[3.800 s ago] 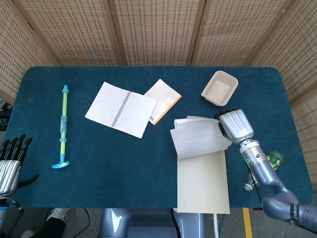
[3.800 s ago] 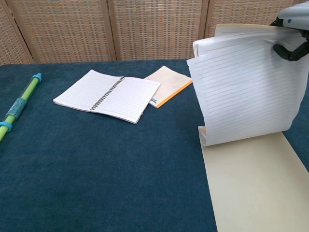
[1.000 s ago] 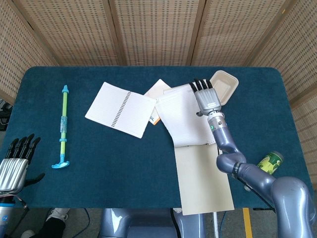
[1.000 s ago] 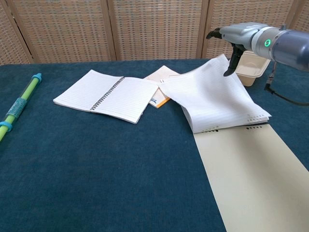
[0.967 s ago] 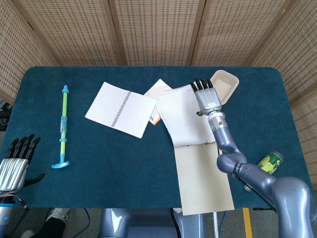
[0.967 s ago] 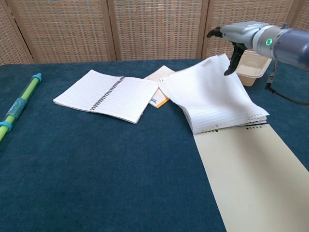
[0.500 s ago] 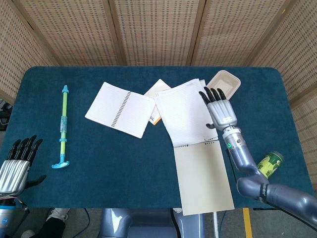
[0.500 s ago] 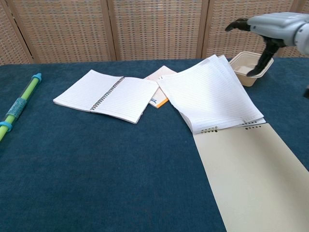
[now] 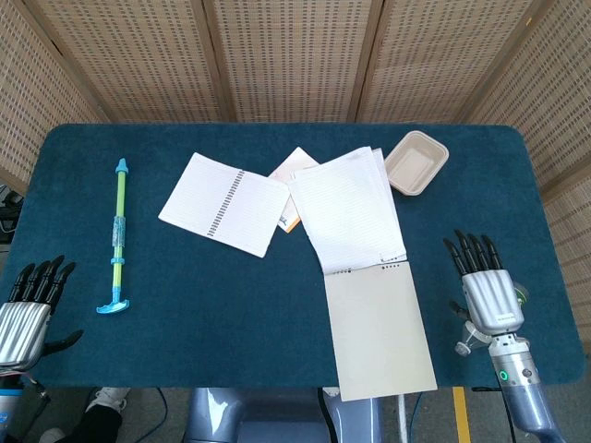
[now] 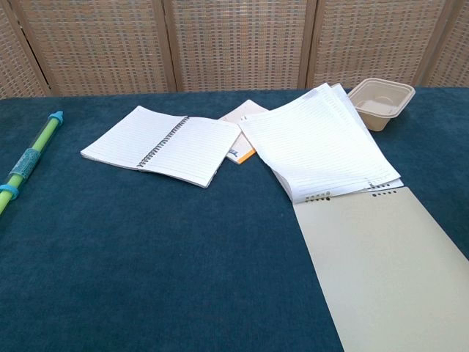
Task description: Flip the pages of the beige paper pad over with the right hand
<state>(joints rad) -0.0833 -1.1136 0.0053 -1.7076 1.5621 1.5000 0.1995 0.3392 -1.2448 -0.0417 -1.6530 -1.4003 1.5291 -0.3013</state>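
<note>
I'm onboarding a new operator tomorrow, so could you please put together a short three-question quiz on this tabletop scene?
1. True or false: the right hand grips the flipped pages of the beige paper pad.
2. Which thing lies nearest the far right corner of the flipped pages? A) the green and blue stick B) the beige container C) the spiral notebook
3. Fill in: the orange-edged booklet lies partly under the spiral notebook and the ____.

Key
1. False: the hand is off to the right of the pad, fingers apart, holding nothing.
2. B
3. flipped pages
</note>
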